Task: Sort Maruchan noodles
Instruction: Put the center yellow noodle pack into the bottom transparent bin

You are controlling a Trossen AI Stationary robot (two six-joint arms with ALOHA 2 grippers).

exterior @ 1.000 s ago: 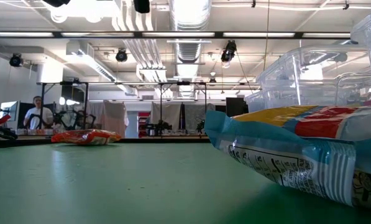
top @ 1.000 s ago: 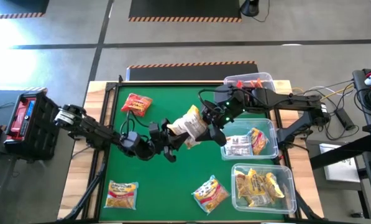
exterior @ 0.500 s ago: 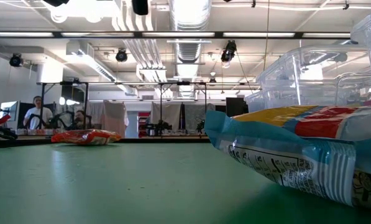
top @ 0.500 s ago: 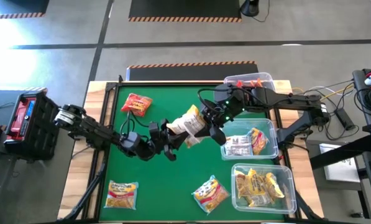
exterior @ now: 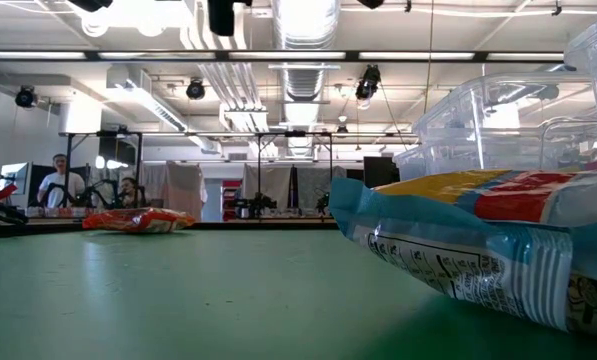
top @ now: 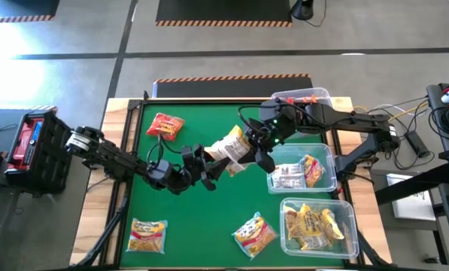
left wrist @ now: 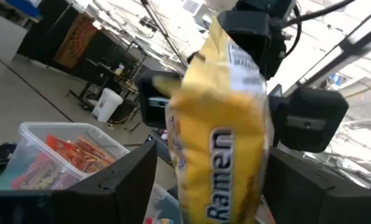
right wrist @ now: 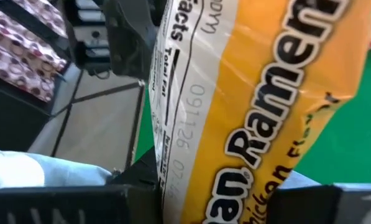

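Your green table (top: 186, 218) carries three clear bins down its right side: the far bin (top: 303, 98) with red packets, the middle bin (top: 326, 169) with blue-and-white ones, and the near bin (top: 343, 226) piled with yellow-orange ones. Above the table's middle your two arms meet. The left gripper (top: 209, 161) reaches in from the left, the right gripper (top: 256, 147) from the bin side, and both are at the same yellow chicken ramen packet (top: 232, 147), held up off the mat between them. In the left wrist view you can see that packet (left wrist: 219, 143) standing upright between the left fingers, which are part open and letting go, with the right gripper's dark body behind it. In the right wrist view the packet (right wrist: 247, 106) fills the frame, pinched between the right fingers. Loose on the mat you have a red packet (top: 165, 125) far left, a yellow packet (top: 147, 234) near left, and a blue-and-white packet (top: 254, 232) beside the near bin.
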